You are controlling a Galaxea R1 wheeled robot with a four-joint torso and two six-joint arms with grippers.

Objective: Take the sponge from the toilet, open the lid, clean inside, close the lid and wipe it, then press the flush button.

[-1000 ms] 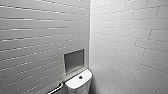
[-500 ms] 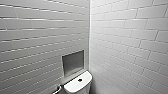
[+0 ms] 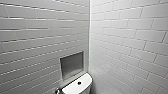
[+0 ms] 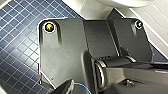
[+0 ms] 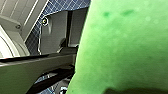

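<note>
One toilet [image 3: 75,88] was cut off by the head view's lower edge, its tank top carrying one flush button [image 3: 79,83]. Near the toilet, above the blue tiled floor [image 4: 17,37], one sponge [image 5: 125,45] sat clamped in the right gripper [image 5: 130,91], its outline cropped. Whether the left gripper was open or closed could not be told.

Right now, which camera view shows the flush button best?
The head view: the flush button sits dark and round on the white tank top. The left wrist view catches the toilet's base; the right wrist view, the sponge.
</note>
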